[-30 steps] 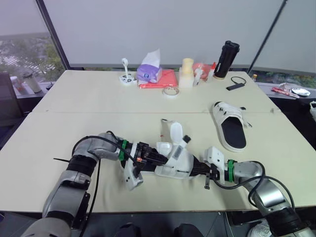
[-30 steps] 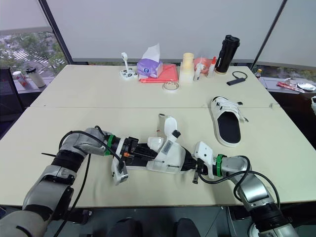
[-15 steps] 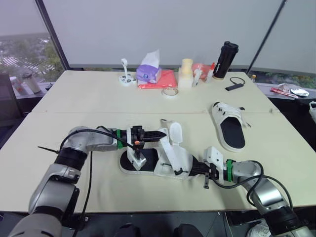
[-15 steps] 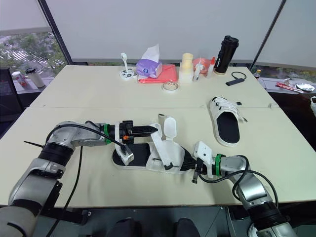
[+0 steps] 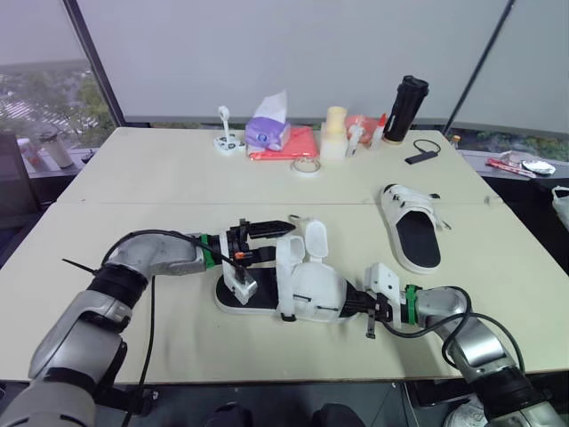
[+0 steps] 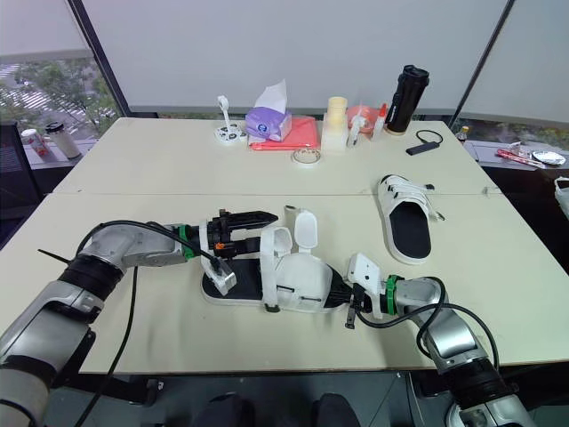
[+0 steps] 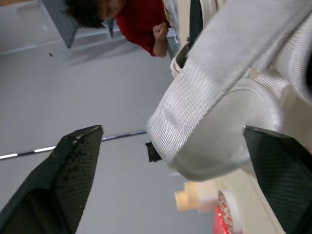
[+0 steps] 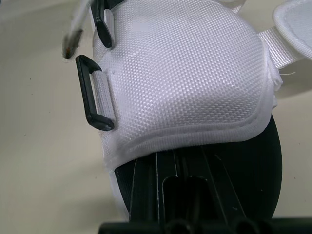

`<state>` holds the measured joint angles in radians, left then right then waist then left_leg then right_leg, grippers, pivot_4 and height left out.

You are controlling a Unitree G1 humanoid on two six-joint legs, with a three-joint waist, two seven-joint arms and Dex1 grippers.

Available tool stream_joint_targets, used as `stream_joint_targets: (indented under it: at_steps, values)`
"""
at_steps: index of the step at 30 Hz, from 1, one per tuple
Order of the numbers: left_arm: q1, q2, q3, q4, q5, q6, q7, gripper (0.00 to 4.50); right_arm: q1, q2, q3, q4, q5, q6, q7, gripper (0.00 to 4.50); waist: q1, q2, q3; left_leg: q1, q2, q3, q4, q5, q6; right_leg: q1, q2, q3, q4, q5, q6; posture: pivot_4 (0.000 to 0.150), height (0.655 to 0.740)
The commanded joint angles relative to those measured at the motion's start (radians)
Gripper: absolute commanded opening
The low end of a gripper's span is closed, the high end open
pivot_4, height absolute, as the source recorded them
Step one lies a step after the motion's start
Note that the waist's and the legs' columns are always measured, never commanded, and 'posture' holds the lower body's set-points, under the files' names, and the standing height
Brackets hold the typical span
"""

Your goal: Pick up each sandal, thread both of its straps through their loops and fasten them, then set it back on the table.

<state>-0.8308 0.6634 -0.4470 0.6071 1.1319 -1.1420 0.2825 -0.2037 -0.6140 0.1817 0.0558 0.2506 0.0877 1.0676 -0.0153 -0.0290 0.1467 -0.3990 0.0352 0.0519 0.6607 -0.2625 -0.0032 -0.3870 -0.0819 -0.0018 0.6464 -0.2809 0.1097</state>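
Item 1, sandal [image 5: 307, 289]: front edge of table [image 5: 178, 178], midway along, unfastened; toe end pinched by right gripper [image 5: 356, 302]. Your left gripper [image 5: 277, 238]: fingers spread, 1 strap [image 7: 209, 83] loose between them. Item 2, second sandal [image 5: 416, 227]: near table's right edge. Risk: close off-centre and you may lose the strap, missing its loop [image 8: 92, 92]

A second ago the sandal [image 5: 311, 289] was flat on its sole. It still lies flat on its sole on the surface [image 5: 178, 178]. The left pincer [image 5: 280, 238] has lifted away from the sandal's heel end. It now sits just behind the sandal, above the heel, fingers spread and pointing at the raised straps. One strap [image 5: 286, 265], folded against the sandal before, now stands arched over the sandal's middle.
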Motion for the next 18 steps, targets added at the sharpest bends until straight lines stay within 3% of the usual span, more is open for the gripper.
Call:
stream_joint_targets:
  at_steps: [1, 4, 9, 12, 14, 18]
  values:
    - [0.012, 0.018, 0.007, 0.054, -0.256, -0.033, -0.158, 4.47, 0.021, 0.012, 0.071, 0.117, -0.088, 0.034, -0.012, 0.00, -0.001, 0.000, 0.000, 0.000, 0.000, 0.000, 0.000, 0.000, 0.000, 0.000, 0.000, 0.000, 0.000, 0.000, 0.000, 0.150, 0.7400]
    - [0.048, 0.036, 0.010, 0.035, -0.466, -0.025, -0.305, 4.47, 0.010, 0.020, 0.073, 0.135, -0.090, 0.027, -0.012, 0.00, -0.002, 0.000, 0.000, 0.001, 0.004, 0.000, -0.001, 0.000, 0.000, 0.000, 0.000, 0.000, 0.000, 0.000, 0.000, 0.150, 0.7400]
    - [0.196, 0.078, 0.032, -0.163, -0.922, 0.208, -0.619, 4.47, -0.005, 0.040, 0.079, 0.175, -0.097, 0.008, -0.016, 0.00, -0.005, -0.001, -0.001, 0.009, 0.006, 0.004, -0.006, 0.000, 0.000, 0.003, -0.001, 0.000, -0.001, -0.001, -0.006, 0.150, 0.7400]
    - [0.351, 0.129, 0.057, -0.410, -1.316, 0.658, -0.896, 4.47, -0.005, 0.041, 0.081, 0.180, -0.096, 0.002, -0.012, 0.00, -0.010, -0.002, -0.001, 0.012, 0.006, 0.005, -0.011, 0.000, 0.000, 0.003, -0.005, 0.000, -0.001, -0.001, -0.009, 0.150, 0.7400]
    - [0.417, 0.159, 0.111, -0.574, -1.576, 1.021, -0.974, 4.47, -0.005, 0.040, 0.082, 0.186, -0.097, -0.002, -0.009, 0.00, -0.013, -0.001, -0.001, 0.013, 0.008, 0.004, -0.012, 0.000, 0.000, 0.004, -0.004, -0.001, -0.001, -0.002, -0.011, 0.150, 0.7400]
    - [0.465, 0.222, 0.208, -0.729, -1.867, 1.435, -1.110, 4.47, -0.013, 0.046, 0.090, 0.203, -0.102, -0.013, -0.010, 0.00, -0.008, -0.002, -0.001, 0.014, 0.009, 0.000, -0.013, 0.000, -0.001, 0.006, -0.004, -0.003, -0.001, -0.004, -0.015, 0.150, 0.7400]
